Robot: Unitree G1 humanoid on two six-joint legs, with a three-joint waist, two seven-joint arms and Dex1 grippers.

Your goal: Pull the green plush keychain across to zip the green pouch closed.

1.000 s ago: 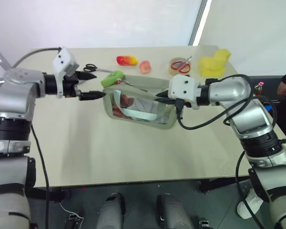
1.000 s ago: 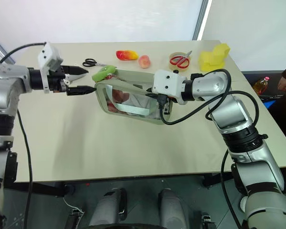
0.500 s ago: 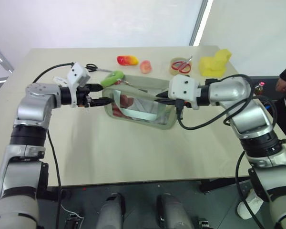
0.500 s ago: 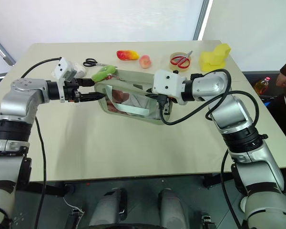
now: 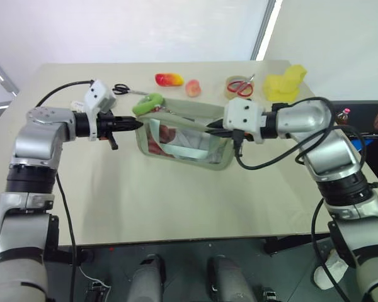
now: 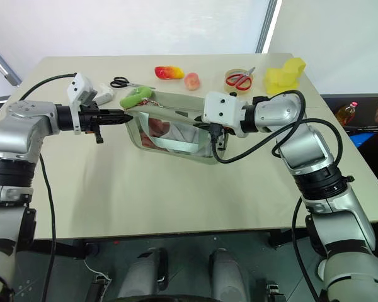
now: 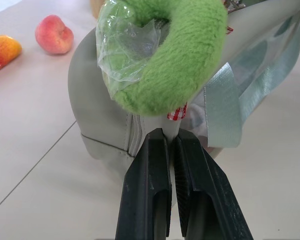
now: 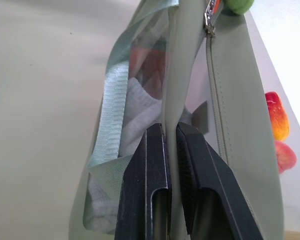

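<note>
Green pouch (image 5: 186, 143) sits mid-table, clear window facing robot. Green plush keychain (image 5: 148, 103) on pouch's top corner at robot's left. Left gripper (image 7: 171, 142) fully closed just under keychain, pinching pouch's end by zipper. Right gripper (image 8: 169, 135) closed, clamping fabric edge at pouch's opposite end.

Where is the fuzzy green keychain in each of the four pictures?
Left eye view: green plush keychain at the green pouch's left top corner.
Right eye view: same corner.
Left wrist view: big, just above the left claw.
Right wrist view: far top edge.
Shared landmark: the pouch's zipper.
</note>
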